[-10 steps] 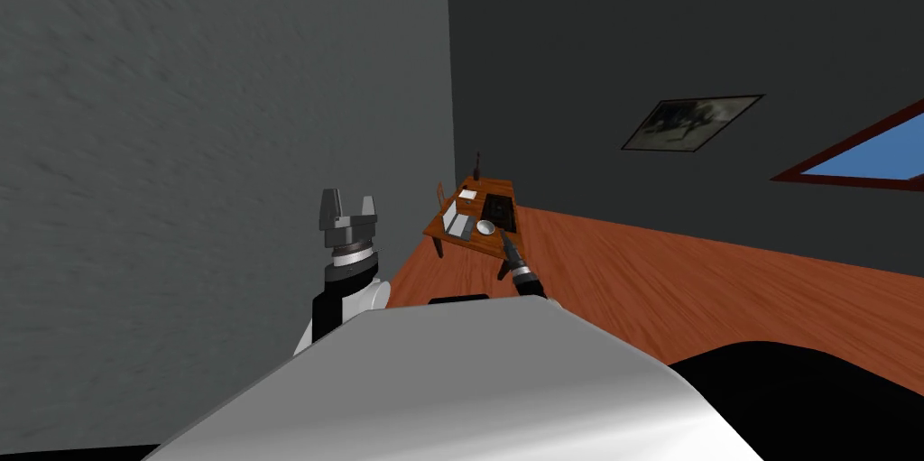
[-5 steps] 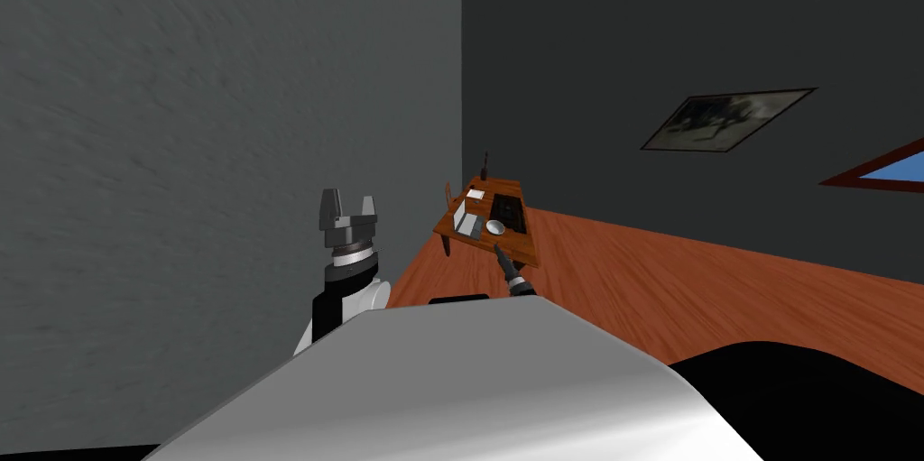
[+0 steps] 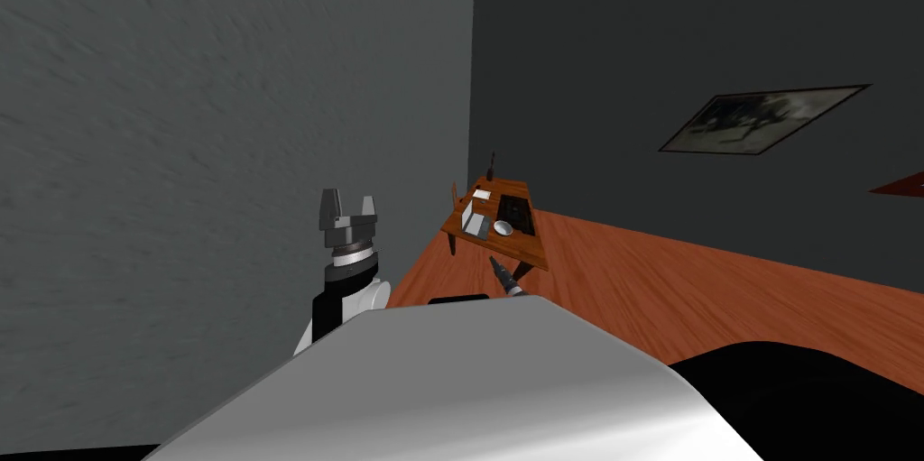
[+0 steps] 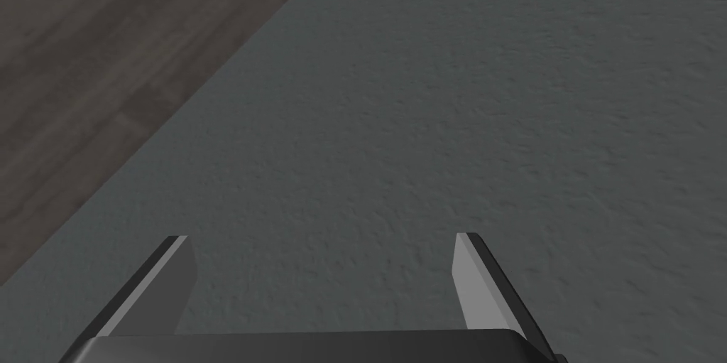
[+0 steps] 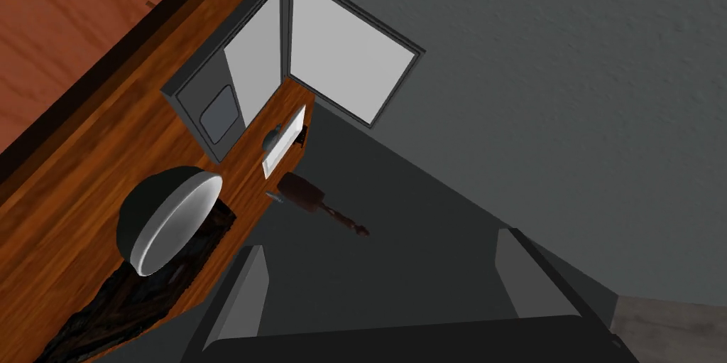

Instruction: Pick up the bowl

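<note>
Nearest, the left gripper [image 3: 349,203] is raised beside the grey wall [image 3: 180,167], in the same spot as a second ago; its wrist view shows the left gripper [image 4: 321,236] with jaws wide and nothing between them.

The right gripper [image 3: 494,263] reaches low toward the bench [image 3: 531,250], its tip short of the bench's near edge. A second ago that tip lay at the edge, just beside the bowl, so the gap to the bowl has grown. In its wrist view the right gripper [image 5: 380,241] has wide, empty jaws.

My own view has turned. The bench and the framed picture [image 3: 762,117] on the dark wall both sit further toward the right side than before.

The bowl [image 3: 503,229] stands upright on the bench near its front edge. From the right wrist, the bowl [image 5: 167,220], dark outside and light grey inside, lies outside one jaw, not between them, touching a dark mat [image 5: 142,295]. Just beside it is an open laptop [image 5: 284,74]. Farther back lie a flat white thing [image 5: 284,142] and a dark bottle [image 5: 312,199].
</note>
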Tool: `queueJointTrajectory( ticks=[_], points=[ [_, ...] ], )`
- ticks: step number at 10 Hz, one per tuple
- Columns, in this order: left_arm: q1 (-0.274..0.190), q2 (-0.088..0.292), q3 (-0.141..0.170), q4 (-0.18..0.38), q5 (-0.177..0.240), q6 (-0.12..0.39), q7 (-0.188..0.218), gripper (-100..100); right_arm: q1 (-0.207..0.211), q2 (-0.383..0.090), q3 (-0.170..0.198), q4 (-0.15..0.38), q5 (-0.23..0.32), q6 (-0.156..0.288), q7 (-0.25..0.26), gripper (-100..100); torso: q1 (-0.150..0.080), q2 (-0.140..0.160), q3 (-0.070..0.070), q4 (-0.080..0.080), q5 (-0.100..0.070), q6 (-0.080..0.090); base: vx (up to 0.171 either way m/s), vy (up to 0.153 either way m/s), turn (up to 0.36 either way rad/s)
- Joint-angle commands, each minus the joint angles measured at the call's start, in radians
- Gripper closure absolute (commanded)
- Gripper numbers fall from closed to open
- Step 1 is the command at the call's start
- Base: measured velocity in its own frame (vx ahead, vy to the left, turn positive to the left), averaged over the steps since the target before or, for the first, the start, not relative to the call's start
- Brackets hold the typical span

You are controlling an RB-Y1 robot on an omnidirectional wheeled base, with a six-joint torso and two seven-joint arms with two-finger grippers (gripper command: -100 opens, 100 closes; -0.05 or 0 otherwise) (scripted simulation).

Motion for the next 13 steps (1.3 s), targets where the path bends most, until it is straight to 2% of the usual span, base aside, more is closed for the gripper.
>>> queueJointTrajectory(
  ticks=[1, 2, 3, 4, 7, 8, 10, 11, 13],
  points=[
    [0.0, 0.0, 0.0, 0.0, 0.0, 0.0, 0.0, 0, -0.008, -0.003, 0.003, 0.037, 0.002, -0.001, 0.003, -100, 0.0, 0.0, 0.0, 0.0, 0.0, 0.0, 0.001, 0.055, -0.007],
    [0.0, 0.0, 0.0, 0.0, 0.0, 0.0, 0.0, 0, -0.016, -0.022, 0.032, 0.068, 0.021, 0.005, 0.029, -100, -0.002, 0.0, 0.0, 0.0, 0.0, 0.0, -0.001, 0.103, 0.143],
    [0.0, 0.0, 0.0, 0.0, 0.0, 0.0, 0.0, 0, -0.016, -0.022, 0.032, 0.094, 0.021, 0.005, 0.029, -100, 0.0, 0.0, 0.0, 0.0, 0.0, 0.0, 0.009, 0.1, 0.082],
    [0.0, 0.0, 0.0, 0.0, 0.0, 0.0, 0.0, 0, -0.025, -0.043, 0.061, 0.133, 0.041, 0.01, 0.053, -100, 0.0, -0.001, 0.0, 0.0, 0.0, 0.0, 0.018, 0.118, 0.149],
    [0.0, 0.0, 0.0, 0.0, 0.0, 0.0, 0.0, 0, -0.025, -0.043, 0.061, 0.175, 0.041, 0.01, 0.053, -100, -0.003, -0.001, -0.001, 0.0, 0.0, 0.0, 0.012, 0.049, 0.02],
    [0.0, 0.0, 0.0, 0.0, 0.0, 0.0, 0.0, 0, -0.034, -0.065, 0.089, 0.216, 0.063, 0.015, 0.077, -100, -0.006, 0.0, 0.0, 0.0, -0.001, 0.0, 0.01, 0.068, 0.144],
    [0.0, 0.0, 0.0, 0.0, 0.0, 0.0, 0.0, 0, -0.034, -0.065, 0.089, 0.244, 0.063, 0.015, 0.077, -100, -0.002, -0.001, 0.0, 0.0, 0.0, 0.0, 0.013, 0.059, 0.049],
    [0.0, 0.0, 0.0, 0.0, 0.0, 0.0, 0.0, 0, -0.044, -0.089, 0.116, 0.279, 0.085, 0.021, 0.101, -100, -0.004, -0.001, 0.0, 0.0, -0.001, 0.0, 0.01, 0.077, 0.173],
    [0.0, 0.0, 0.0, 0.0, 0.0, 0.0, 0.0, 0, -0.044, -0.089, 0.116, 0.312, 0.085, 0.021, 0.101, -100, -0.002, -0.001, -0.001, 0.0, 0.0, 0.0, 0.019, 0.056, 0.032]
  ],
)
